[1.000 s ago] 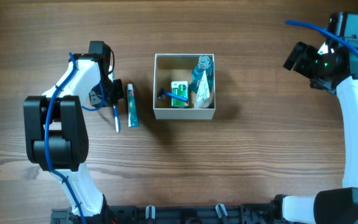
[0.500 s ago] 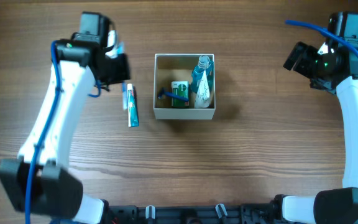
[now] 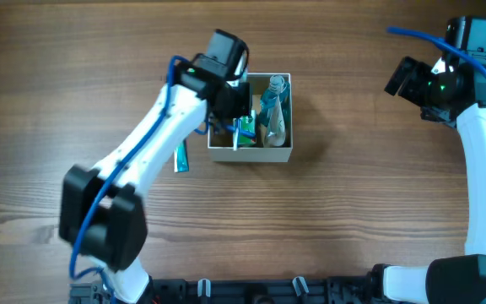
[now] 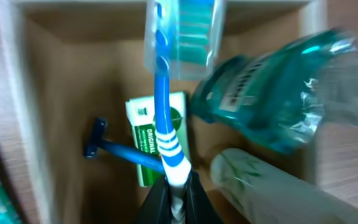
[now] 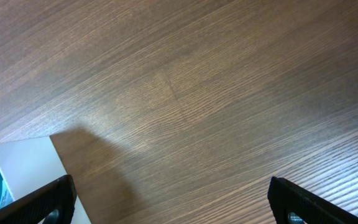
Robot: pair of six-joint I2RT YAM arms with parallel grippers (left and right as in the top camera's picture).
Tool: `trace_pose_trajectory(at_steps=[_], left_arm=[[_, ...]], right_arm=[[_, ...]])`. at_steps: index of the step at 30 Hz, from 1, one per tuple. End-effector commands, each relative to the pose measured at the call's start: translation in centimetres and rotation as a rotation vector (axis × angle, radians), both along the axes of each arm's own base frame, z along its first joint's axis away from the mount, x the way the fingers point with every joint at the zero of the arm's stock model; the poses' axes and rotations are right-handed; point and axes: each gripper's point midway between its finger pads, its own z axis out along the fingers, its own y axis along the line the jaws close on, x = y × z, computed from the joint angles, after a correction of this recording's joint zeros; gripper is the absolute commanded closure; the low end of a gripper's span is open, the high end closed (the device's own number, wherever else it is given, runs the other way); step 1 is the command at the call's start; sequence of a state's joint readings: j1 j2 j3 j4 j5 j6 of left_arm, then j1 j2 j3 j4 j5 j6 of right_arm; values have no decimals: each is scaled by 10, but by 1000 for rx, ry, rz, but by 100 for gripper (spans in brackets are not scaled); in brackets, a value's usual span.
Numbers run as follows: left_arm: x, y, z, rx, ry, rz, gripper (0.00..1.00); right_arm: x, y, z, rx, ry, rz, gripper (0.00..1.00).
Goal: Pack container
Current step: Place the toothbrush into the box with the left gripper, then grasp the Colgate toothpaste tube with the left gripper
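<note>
Supporting surface: a wooden table (image 3: pixel 327 219) lies under both arms.
Left arm: the left arm (image 3: pixel 154 135) reaches across to the container's far-left corner.
Right arm: the right arm (image 3: pixel 479 169) stands well apart from the box, off at the table's edge.
Container: the container (image 3: pixel 250 154) sits directly below the left gripper, and one white corner of it shows low beside the right gripper's finger.
Mouthwash bottle: the teal mouthwash bottle (image 4: pixel 266 106) lies ahead and to the right of the left fingers, inside the box.
White bottle: the white bottle (image 4: pixel 272 186) lies close by on the right of the fingers, under the teal one.
Toothpaste tube: the toothpaste tube (image 3: pixel 180 156) lies on the wood just outside the box wall, behind the left wrist.
Left gripper: the left gripper (image 4: pixel 178 199) is pinched tight on the toothbrush handle's middle.
Right gripper: the right gripper (image 5: pixel 169 186) has its fingers spread wide, with only bare wood between them.
Toothbrush: the toothbrush (image 4: pixel 161 106) juts forward from the fingers over the box, its head capped.
Packet: the green-and-white packet (image 4: pixel 143 134) lies flat beneath the brush.
Razor: the blue razor (image 4: pixel 114 149) lies left of the brush, crossing the packet.
</note>
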State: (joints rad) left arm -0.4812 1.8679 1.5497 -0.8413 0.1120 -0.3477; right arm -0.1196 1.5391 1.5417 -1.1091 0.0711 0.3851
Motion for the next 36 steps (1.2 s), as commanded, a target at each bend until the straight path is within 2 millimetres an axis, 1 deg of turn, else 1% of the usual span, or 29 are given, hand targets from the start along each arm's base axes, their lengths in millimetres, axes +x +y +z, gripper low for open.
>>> trace_pose_trajectory(at_steps=[1,3,6,7,8,11,13,15,16,18,19,21,22,23,25,27,29,30,31,32,33,36], left_arm=[[3,3,-28,36,51,34,96],[1,4,-30,40,61,34,92],[1,4,-17,26,40,33,82],[1,4,-7,15,20,33,79],[1,4,14,-4,-25,35,66],[1,12,42,-5,-102,53,57],[1,22,62,4,-152,77,49],[-1,37,77,25,-185,108,45],[-3,45,82,40,-191,126,44],[-8,63,84,79,-178,159,41],[-12,75,79,107,-150,178,41],[-18,91,69,139,-91,206,40],[-22,103,58,155,-39,250,40],[-23,111,50,163,-9,279,39],[-27,130,28,181,63,357,36],[-30,143,5,182,121,398,35],[-32,147,-19,161,174,406,35],[-34,146,-31,148,197,385,34],[-37,146,-47,141,230,367,34],[-39,148,-56,146,248,367,33],[-42,149,-71,158,275,360,30],[-46,147,-103,175,315,314,28]], right_arm=[[4,0,0,8,-3,-8,0],[4,0,0,8,-3,-8,0],[4,0,0,8,-3,-8,0],[4,0,0,8,-3,-8,0],[4,0,0,8,-3,-8,0],[4,0,0,8,-3,-7,0],[4,0,0,8,-3,-8,0],[4,0,0,8,-3,-8,0],[4,0,0,8,-3,-8,0],[4,0,0,8,-3,-8,0],[4,0,0,8,-3,-8,0],[4,0,0,8,-3,-7,0],[4,0,0,8,-3,-8,0],[4,0,0,8,-3,-8,0],[4,0,0,8,-3,-8,0],[4,0,0,8,-3,-8,0],[4,0,0,8,-3,-8,0],[4,0,0,8,-3,-8,0],[4,0,0,8,-3,-8,0],[4,0,0,8,-3,-8,0],[3,0,0,8,-2,-8,0],[4,0,0,8,-3,-8,0]])
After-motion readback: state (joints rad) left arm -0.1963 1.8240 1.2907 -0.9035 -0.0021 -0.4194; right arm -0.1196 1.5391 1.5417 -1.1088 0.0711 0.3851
